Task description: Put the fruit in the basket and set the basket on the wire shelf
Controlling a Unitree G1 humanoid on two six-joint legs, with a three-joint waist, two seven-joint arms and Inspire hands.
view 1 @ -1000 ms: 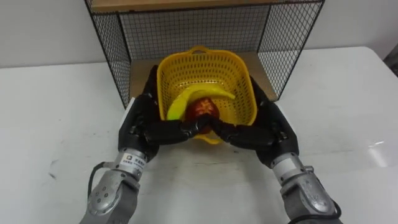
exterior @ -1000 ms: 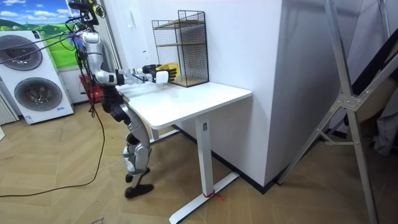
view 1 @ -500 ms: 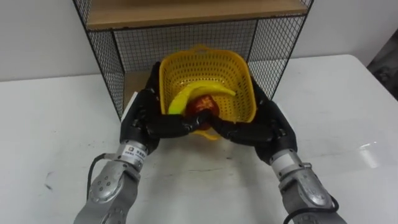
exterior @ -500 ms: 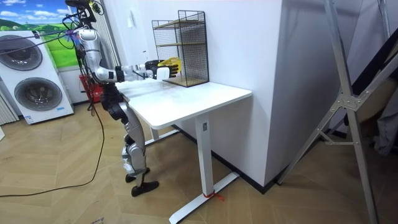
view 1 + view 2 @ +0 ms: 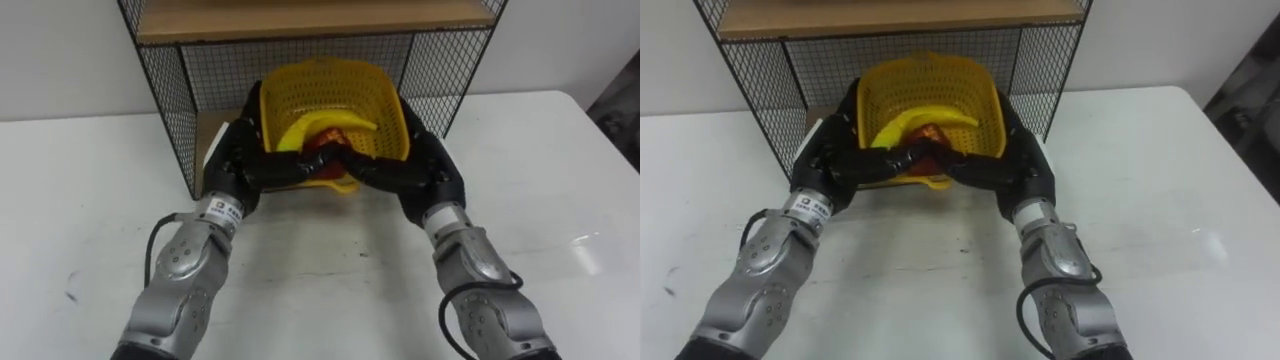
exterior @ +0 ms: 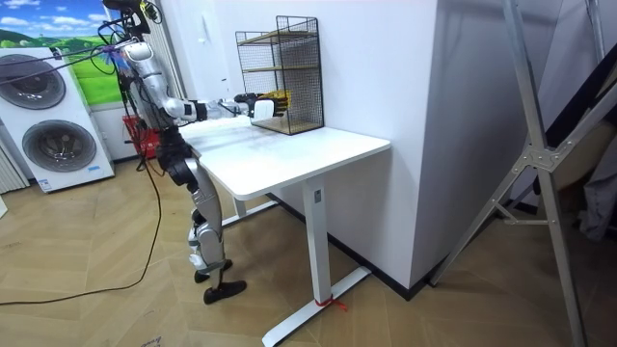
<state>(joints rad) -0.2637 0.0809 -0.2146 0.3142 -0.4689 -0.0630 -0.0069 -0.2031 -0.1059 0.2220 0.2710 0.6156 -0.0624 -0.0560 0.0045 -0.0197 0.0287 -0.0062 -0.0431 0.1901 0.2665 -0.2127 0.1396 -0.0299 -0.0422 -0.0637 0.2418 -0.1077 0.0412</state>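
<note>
A yellow perforated basket holds a banana and a red fruit. It is tilted a little and sits at the mouth of the lower compartment of the black wire shelf, its far rim inside. My left hand clasps its left side and my right hand its right side. The fingers of both curl round the near wall and meet across the front. The same grasp shows in the right eye view, with the basket between the two hands. In the room view I stand at the table's end, both arms stretched towards the shelf.
The shelf stands at the back of a white table, against the wall. A wooden board closes the compartment from above. Mesh walls flank the basket on both sides. A washing machine stands behind me.
Both arms have stretched forward and carried the basket farther away, from in front of the shelf into the mouth of its lower compartment. In the room view my body has moved closer to the table.
</note>
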